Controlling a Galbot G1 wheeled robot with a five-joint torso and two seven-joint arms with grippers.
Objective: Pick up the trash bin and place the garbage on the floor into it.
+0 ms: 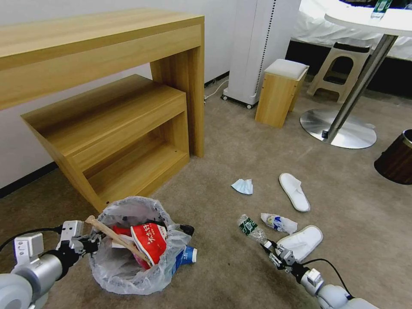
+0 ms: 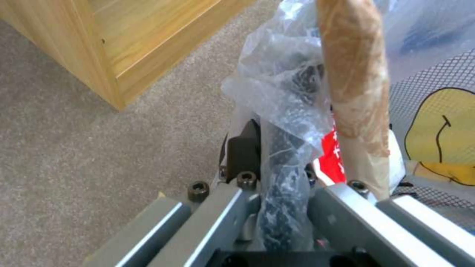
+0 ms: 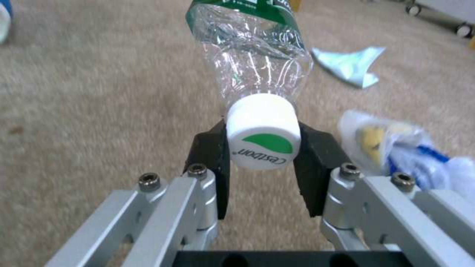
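- Head view: trash bin (image 1: 128, 246) held at its left rim by left gripper (image 1: 88, 245), standing low on or just above beige floor (image 1: 240, 146), in front of the wooden shelf unit (image 1: 111, 137); contact with the carpet not determinable.
- Already inside: red wrapper (image 1: 150, 241), wooden stick (image 1: 113, 237) leaning across the opening. Blue-white paper cup (image 1: 185, 256) pressed against the bin's outer side, apparently not in.
- Right gripper (image 1: 271, 250) closed on the cap end of a small bottle (image 1: 252, 229), bottle low over the carpet.
- Left to collect, by judgement: light-blue mask (image 1: 242, 186), crumpled wrapper (image 1: 279, 223), two white slippers (image 1: 294, 191) (image 1: 300, 242), all apart on the floor. Roughly half done.
- Brown metal-rimmed bin (image 1: 397, 159) at far right, not involved.
- Left wrist view: jaws pressed together on the black mesh rim (image 2: 287, 163), with crinkly clear plastic liner (image 2: 277, 85) bunched between them. Stick rough and pale brown, lying just beside. Short-pile carpet below, fine and even.
- Right wrist view: black pads (image 3: 213, 163) pinching the white ribbed cap (image 3: 263, 131) from both sides. Bottle body thin clear plastic, crushed and creased, green label at the far end. Foil-like mask (image 3: 354, 65) and soft crumpled wrapper (image 3: 396, 148) lying beyond, well apart.
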